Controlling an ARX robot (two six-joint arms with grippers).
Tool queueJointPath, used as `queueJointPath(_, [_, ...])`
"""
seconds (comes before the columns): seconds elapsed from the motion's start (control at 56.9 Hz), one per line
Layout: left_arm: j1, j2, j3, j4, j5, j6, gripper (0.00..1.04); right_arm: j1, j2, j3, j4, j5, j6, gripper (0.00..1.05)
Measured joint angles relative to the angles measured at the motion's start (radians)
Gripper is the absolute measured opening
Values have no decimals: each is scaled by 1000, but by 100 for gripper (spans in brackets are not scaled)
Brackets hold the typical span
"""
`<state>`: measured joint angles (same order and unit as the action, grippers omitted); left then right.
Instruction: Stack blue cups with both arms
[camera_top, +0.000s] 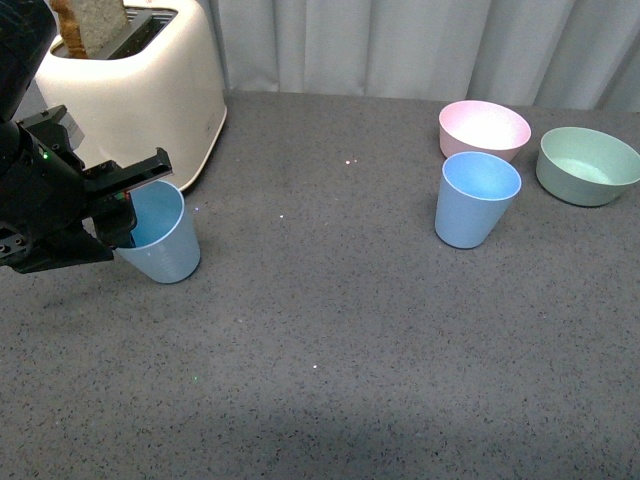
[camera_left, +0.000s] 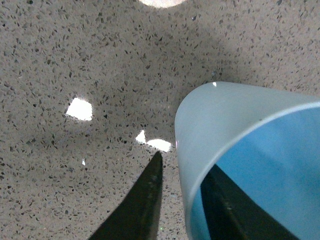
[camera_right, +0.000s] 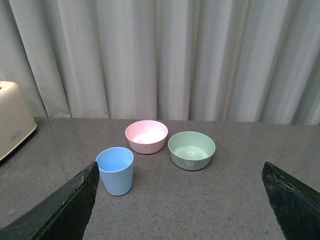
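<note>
Left fingers (camera_left: 150, 200) straddle the near blue cup's (camera_top: 160, 235) wall, one inside; right fingers (camera_right: 75, 205) spread wide, empty

Wide bare countertop (camera_top: 330, 330) between left blue cup (camera_top: 165, 240) and right blue cup (camera_top: 477, 198). Toaster (camera_top: 140, 90) crowds left cup behind. Pink bowl (camera_top: 484, 128) just behind right cup, green bowl (camera_top: 587, 165) near its right; front, left approach open.

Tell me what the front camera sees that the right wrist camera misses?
Only the front view shows the left gripper straddling the rim of the near blue cup, and bread in the toaster. Only the right wrist view shows the right gripper, wide open and empty. Both show the far blue cup, pink bowl and green bowl.
</note>
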<state>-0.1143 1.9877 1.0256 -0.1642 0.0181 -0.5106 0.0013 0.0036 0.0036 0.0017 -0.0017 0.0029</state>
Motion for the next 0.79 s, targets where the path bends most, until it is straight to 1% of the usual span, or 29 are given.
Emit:
queueJointPath(0.018, [-2, 0, 1, -3, 0, 0, 22, 0, 0, 0, 0, 0, 0, 95])
queueJointPath(0.088, [-21, 0, 11, -20, -3, -4, 10, 0, 0, 0, 0, 0, 0, 95])
queueJointPath(0.141, [-35, 0, 19, -26, -1, -13, 3, 0, 0, 0, 0, 0, 0, 95])
queueJointPath(0.246, [-81, 0, 51, -45, 2, -30, 4, 0, 0, 0, 0, 0, 0, 95])
queueJointPath(0.405, [-171, 18, 129, -74, 5, -64, 4, 0, 0, 0, 0, 0, 0, 95])
queueJointPath(0.633, [-292, 115, 265, -124, 12, -103, 4, 0, 0, 0, 0, 0, 0, 95])
queueJointPath(0.791, [-327, 167, 347, -159, 3, -106, 4, 0, 0, 0, 0, 0, 0, 95])
